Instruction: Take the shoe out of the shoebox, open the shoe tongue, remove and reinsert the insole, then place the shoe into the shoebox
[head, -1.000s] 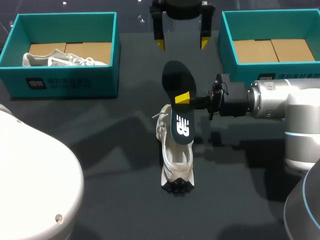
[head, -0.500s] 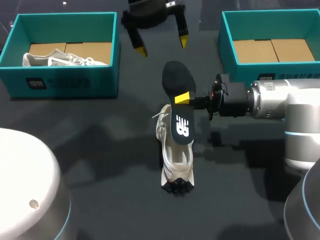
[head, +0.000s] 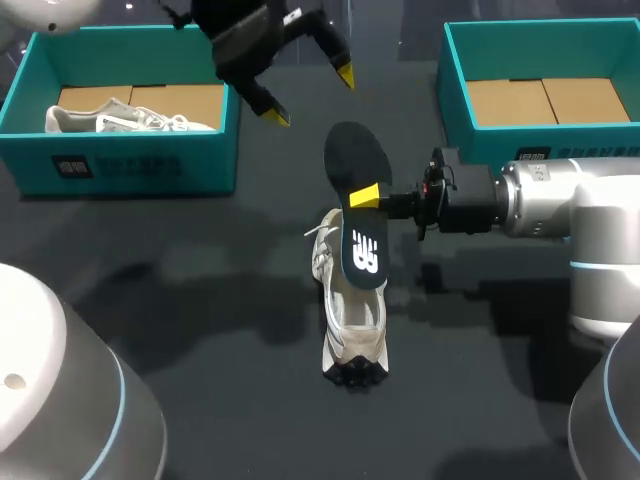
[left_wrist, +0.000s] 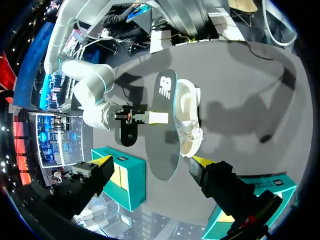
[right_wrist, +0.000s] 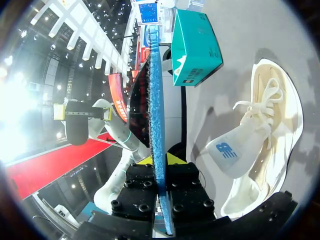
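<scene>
A white shoe (head: 352, 322) lies on the dark table in the middle, its toe toward the back. Above it my right gripper (head: 367, 197) is shut on the dark insole (head: 352, 160), which stands tilted with its lower end over the shoe's opening. In the right wrist view the insole (right_wrist: 155, 115) is edge-on between that gripper's (right_wrist: 159, 162) fingers, with the shoe (right_wrist: 265, 145) beside it. My left gripper (head: 311, 96) hangs open and empty above the table's back, behind and left of the insole. The left wrist view looks down past its own gripper (left_wrist: 152, 162) on the insole (left_wrist: 162, 125) and the shoe (left_wrist: 187, 115).
A teal shoebox (head: 130, 165) at the back left holds a second white shoe (head: 120, 120). Another teal shoebox (head: 455, 95) stands at the back right with only brown cardboard inside. My right arm (head: 570, 205) stretches in over the table's right side.
My left gripper has swung to the left and turned, away from above the insole. My right arm, the insole and the shoe have not moved.
</scene>
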